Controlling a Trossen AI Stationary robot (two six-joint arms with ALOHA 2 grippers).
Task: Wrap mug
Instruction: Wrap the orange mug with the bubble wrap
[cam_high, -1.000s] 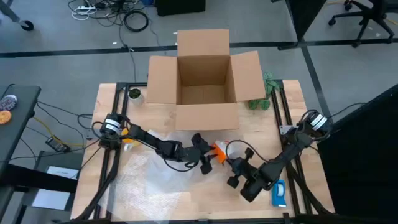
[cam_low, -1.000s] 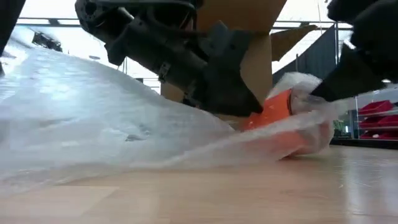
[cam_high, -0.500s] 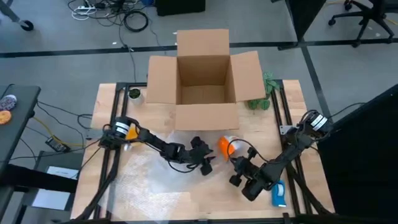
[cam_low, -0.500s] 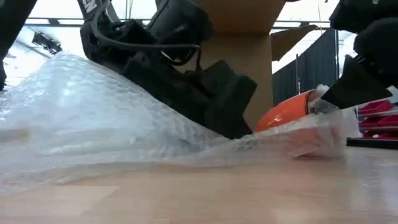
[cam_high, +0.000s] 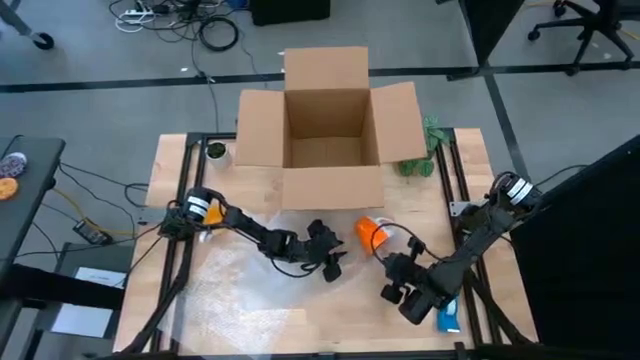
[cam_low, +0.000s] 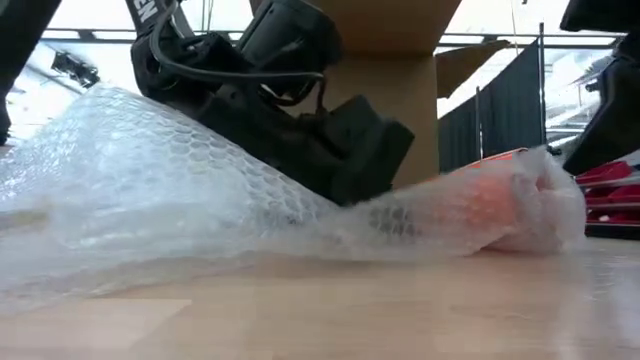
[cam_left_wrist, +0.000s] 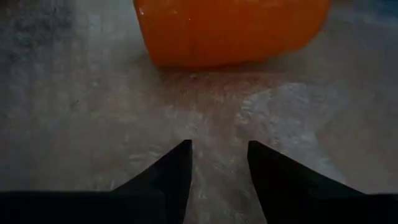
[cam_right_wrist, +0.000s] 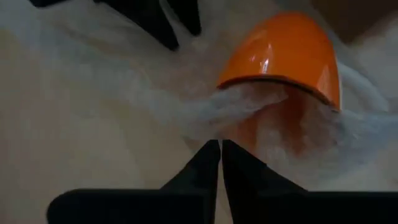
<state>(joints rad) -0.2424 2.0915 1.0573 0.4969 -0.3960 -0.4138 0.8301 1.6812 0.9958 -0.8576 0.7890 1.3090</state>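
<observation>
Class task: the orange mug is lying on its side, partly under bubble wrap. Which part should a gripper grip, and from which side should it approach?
Probably the rim. The mug lies tipped on the bubble wrap, its mouth toward the right gripper, whose jaws are shut on nothing. Approach from that open end, one jaw inside the wall, one outside; the rounded, glossy body looks likely to slip. No handle is visible.
</observation>
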